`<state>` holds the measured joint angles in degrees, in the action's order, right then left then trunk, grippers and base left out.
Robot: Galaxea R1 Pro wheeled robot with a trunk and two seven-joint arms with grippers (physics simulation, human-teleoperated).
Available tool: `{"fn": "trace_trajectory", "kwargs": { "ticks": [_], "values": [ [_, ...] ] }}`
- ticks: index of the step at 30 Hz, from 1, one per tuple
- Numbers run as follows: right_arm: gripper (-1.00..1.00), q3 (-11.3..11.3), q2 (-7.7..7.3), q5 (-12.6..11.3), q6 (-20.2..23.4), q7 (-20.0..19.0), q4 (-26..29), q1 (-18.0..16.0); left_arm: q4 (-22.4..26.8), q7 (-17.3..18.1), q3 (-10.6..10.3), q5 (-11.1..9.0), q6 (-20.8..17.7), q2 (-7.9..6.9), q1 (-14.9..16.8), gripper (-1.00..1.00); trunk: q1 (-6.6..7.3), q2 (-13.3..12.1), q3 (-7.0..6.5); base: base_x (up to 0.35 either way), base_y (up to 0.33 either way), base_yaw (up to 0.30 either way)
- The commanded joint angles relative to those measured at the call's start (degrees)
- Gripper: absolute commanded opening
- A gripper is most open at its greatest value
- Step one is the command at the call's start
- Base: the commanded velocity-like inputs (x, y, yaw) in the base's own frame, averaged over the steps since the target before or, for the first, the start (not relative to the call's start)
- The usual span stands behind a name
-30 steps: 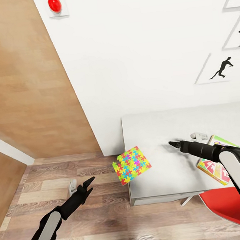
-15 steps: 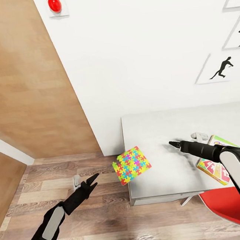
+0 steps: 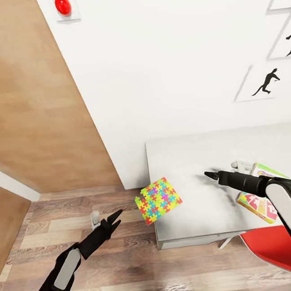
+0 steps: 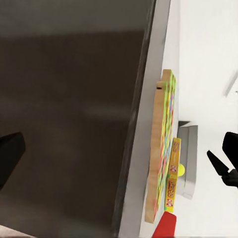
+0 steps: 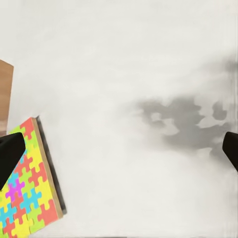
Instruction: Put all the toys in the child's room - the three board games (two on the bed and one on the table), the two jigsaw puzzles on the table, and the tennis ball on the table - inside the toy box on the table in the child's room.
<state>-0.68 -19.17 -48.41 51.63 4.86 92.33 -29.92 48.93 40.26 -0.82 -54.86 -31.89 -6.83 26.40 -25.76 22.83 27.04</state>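
A jigsaw puzzle of bright interlocking pieces lies on the table, overhanging its left edge. My left gripper hovers open over the floor, a short way left of the puzzle. In the left wrist view the puzzle shows edge-on, and beyond it lie a yellow board game, the tennis ball and a grey toy box. My right gripper is open above the bare table top, right of the puzzle; in the right wrist view its fingers are wide apart. One board game lies under my right forearm.
A red chair seat sits at the table's front right. The small white object near the game is my right wrist camera. A wooden door stands to the left, with plank floor below. A red button and athlete prints hang on the white wall.
My left arm has moved right and forward, bringing its open gripper closer to the puzzle. The head view has shifted slightly. The right arm and the puzzle stayed put.
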Motion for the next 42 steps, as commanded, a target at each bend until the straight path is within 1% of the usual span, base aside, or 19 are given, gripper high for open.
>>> {"fn": "trace_trajectory", "kwargs": {
  "ticks": [1,17,35,42],
  "values": [
    [1.0,0.0,-0.01,-0.57,0.23,0.51,0.05,-0.05,0.01,-0.05,-0.09,-0.51,-0.4,-0.04,0.02,1.0,-0.03,0.1,0.08,0.0,0.0,-0.134],
    [1.0,0.09,-0.06,-0.55,0.23,0.56,0.05,-0.05,-0.61,0.23,-0.22,-0.35,-0.45,0.09,0.38,1.0,-0.03,0.1,0.08,0.0,0.0,-0.208],
    [1.0,-0.1,-0.07,-0.54,0.23,0.54,0.04,-0.05,-0.68,0.18,-0.23,-0.33,-0.39,0.15,0.48,1.0,-0.03,0.1,0.08,0.0,0.0,-0.048],
    [1.0,-0.11,-0.07,-0.54,0.23,0.52,0.05,-0.05,-0.7,0.17,-0.23,-0.28,-0.38,0.15,0.49,1.0,-0.03,0.1,0.08,0.0,0.0,-0.14]
  ]
}}
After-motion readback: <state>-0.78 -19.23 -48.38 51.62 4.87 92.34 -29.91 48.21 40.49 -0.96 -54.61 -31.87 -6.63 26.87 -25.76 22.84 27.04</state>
